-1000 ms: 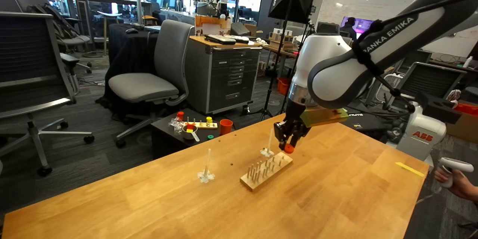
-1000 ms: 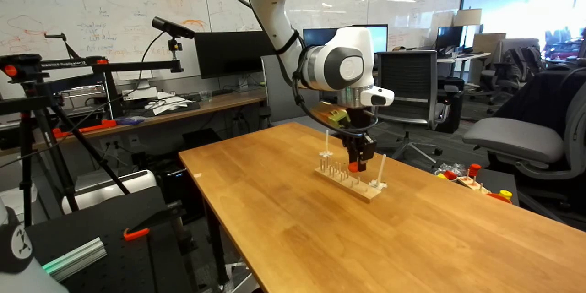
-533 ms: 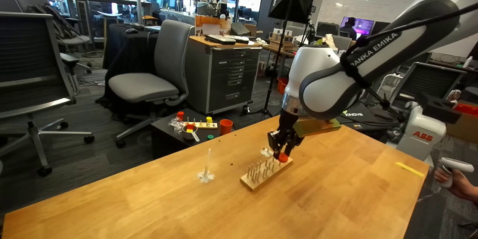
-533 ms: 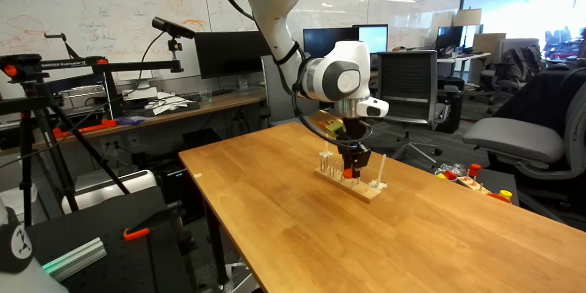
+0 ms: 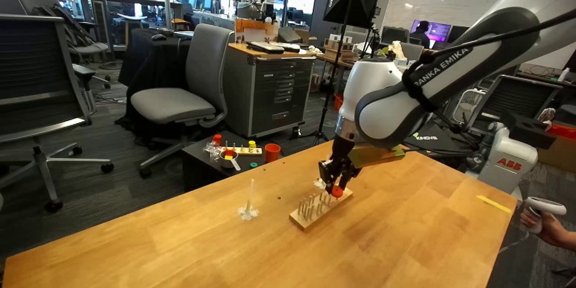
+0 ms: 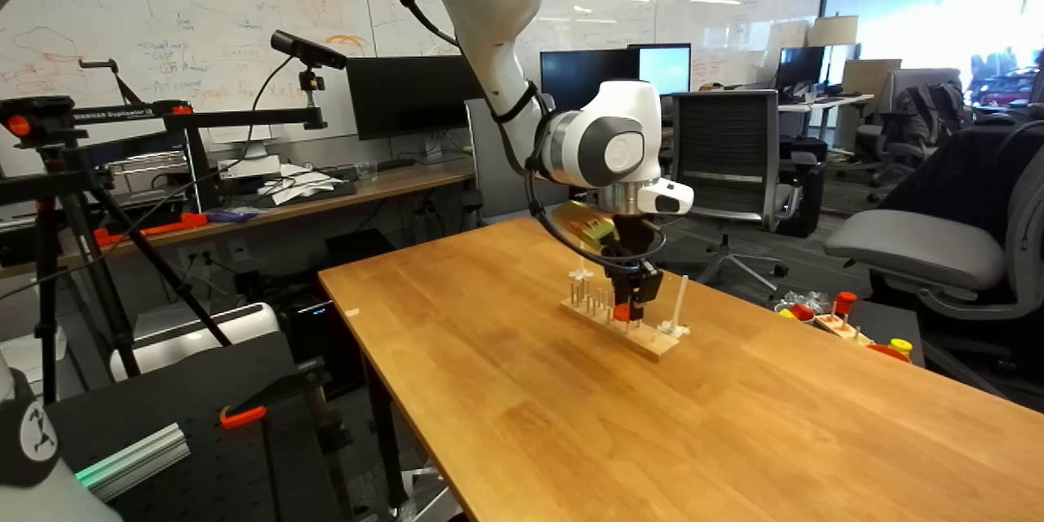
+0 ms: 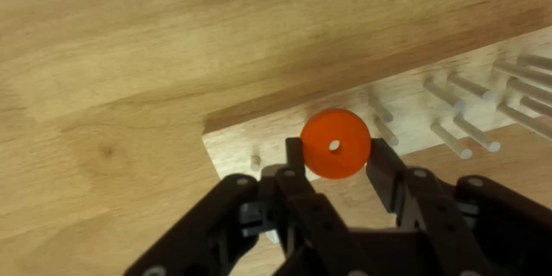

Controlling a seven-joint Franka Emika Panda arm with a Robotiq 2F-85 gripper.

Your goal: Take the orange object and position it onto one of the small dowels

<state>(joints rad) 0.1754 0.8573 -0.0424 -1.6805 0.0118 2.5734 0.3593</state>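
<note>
My gripper [image 7: 334, 150] is shut on the orange object [image 7: 321, 138], a round disc with a centre hole. Its fingertips press the disc from both sides. The disc also shows low over the peg board in both exterior views [image 5: 337, 191] [image 6: 622, 312]. Small dowels [image 7: 450, 141] stand in rows on the light-wood base [image 7: 233, 143], getting taller toward the right in the wrist view. The disc is between a lone short dowel [image 7: 255, 163] and a pair of dowels [image 7: 386, 133]. Something pale shows through the hole; I cannot tell whether it is a dowel or whether the disc touches one.
A thin upright rod [image 5: 250, 194] stands on a taped foot on the table [image 5: 180, 243]. Another rod [image 6: 679, 306] stands close beside the gripper end of the peg board. A low black stand [image 5: 202, 175] beyond the table holds an orange cup [image 5: 272, 153] and small parts.
The gripper, holding the orange object, has come down and moved a little sideways over the board's short-dowel part. In the last half second it shifted only slightly.
</note>
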